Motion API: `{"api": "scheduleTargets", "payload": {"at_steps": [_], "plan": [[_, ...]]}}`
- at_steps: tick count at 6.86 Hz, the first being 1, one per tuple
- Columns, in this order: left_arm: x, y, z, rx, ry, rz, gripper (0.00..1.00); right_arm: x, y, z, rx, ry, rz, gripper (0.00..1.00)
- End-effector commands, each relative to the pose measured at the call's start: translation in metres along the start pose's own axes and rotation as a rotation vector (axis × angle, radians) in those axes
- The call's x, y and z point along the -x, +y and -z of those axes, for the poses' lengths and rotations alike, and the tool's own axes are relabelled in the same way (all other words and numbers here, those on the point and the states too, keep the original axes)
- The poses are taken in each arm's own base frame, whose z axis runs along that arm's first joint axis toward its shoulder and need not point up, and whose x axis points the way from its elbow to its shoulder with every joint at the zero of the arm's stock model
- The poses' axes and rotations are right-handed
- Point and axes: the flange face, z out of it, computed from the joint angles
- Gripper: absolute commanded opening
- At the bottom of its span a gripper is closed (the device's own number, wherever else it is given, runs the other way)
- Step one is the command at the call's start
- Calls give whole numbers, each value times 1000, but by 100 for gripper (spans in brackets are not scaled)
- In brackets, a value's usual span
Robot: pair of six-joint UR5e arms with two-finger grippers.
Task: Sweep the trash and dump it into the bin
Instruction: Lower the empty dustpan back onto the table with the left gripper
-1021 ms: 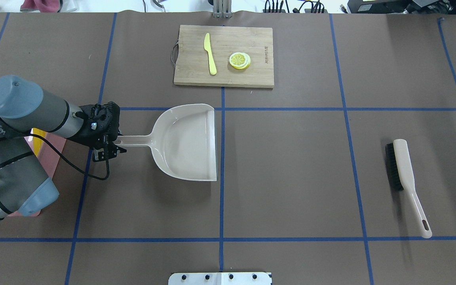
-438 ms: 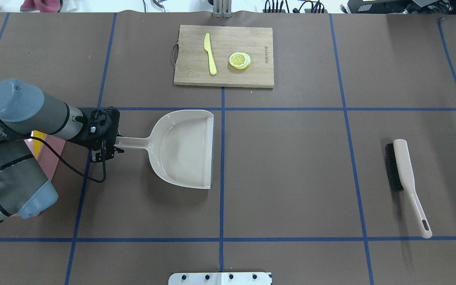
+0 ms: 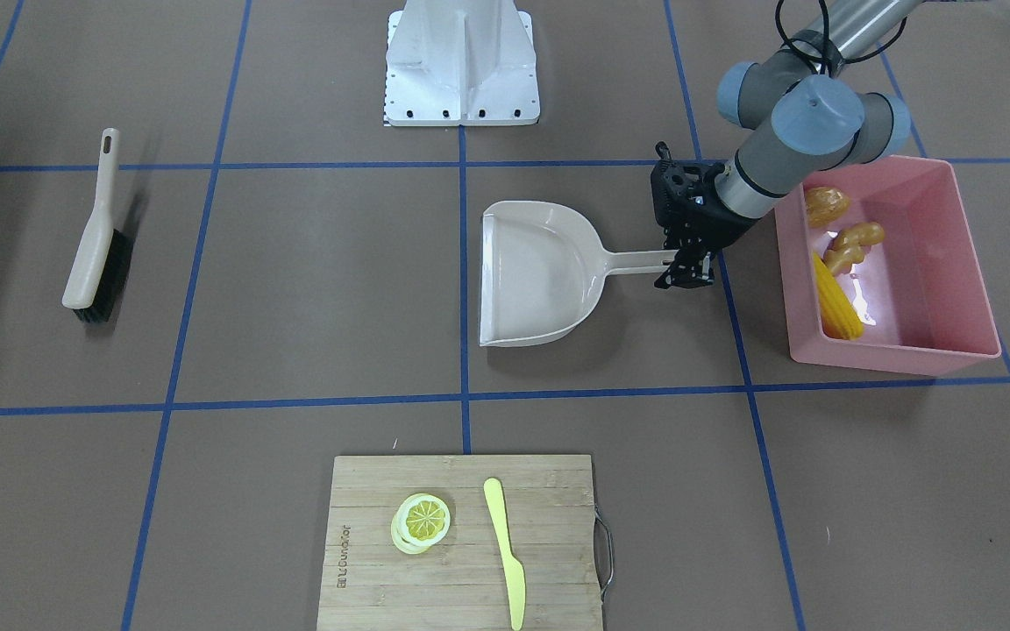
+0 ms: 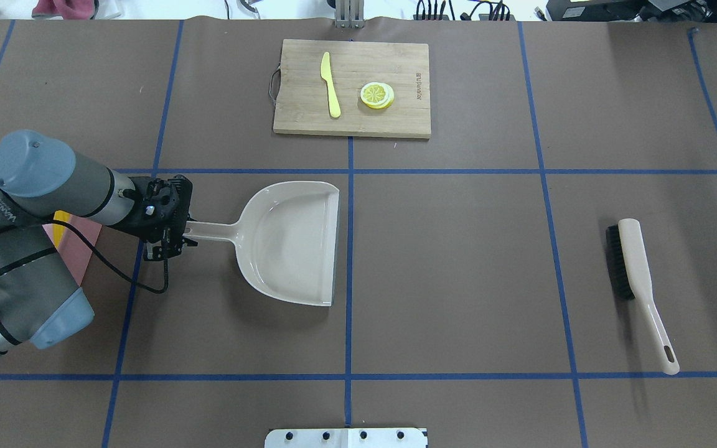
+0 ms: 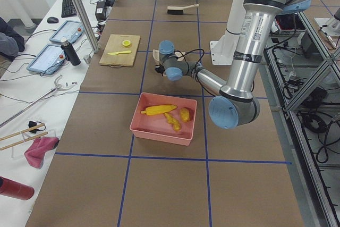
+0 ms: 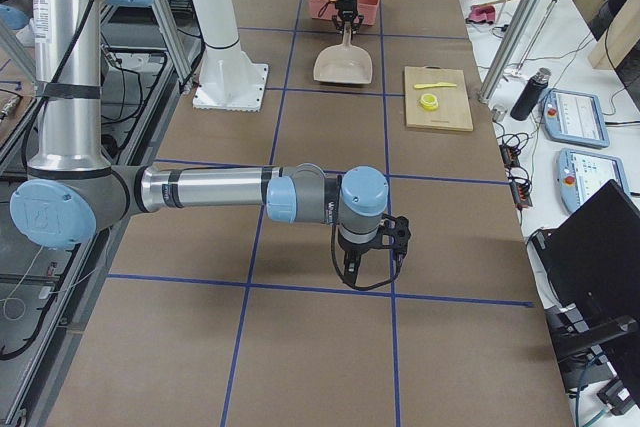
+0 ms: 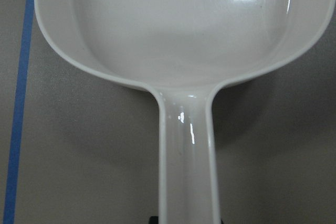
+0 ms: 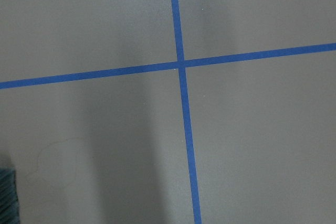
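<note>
My left gripper (image 4: 178,234) is shut on the handle end of the empty beige dustpan (image 4: 290,242), which lies low over the table left of centre. It shows in the front view too (image 3: 689,263). The left wrist view shows the dustpan handle (image 7: 186,171) running up into the empty pan. The pink bin (image 3: 895,359) stands just left of that gripper. It holds the corn cob (image 3: 836,298), the ginger root (image 3: 856,241) and the potato (image 3: 825,203). My right gripper (image 6: 370,272) shows only in the exterior right view, hanging over bare table. It is open.
A brush (image 4: 635,280) with black bristles lies on the table's right side. A wooden cutting board (image 4: 352,118) at the far middle carries a yellow plastic knife (image 4: 330,84) and a lemon slice (image 4: 377,95). The robot base plate (image 4: 346,437) is at the near edge.
My left gripper has carried the dustpan a little toward the robot's side of the table and slightly right. The pan now lies flatter. Brush and board have not moved.
</note>
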Motion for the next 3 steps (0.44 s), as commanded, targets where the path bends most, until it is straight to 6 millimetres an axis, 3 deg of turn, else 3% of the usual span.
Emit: {"api": "scheduleTargets", "payload": {"at_steps": [1, 2, 3], "plan": [[-6, 0, -5, 3, 13, 3, 0, 1, -3, 0, 0, 0, 1, 100], [-7, 0, -6, 7, 18, 5, 0, 0, -3, -1, 1, 0, 0, 100], [-9, 0, -9, 22, 30, 12, 10, -1, -2, -1, 1, 0, -2, 100]]}}
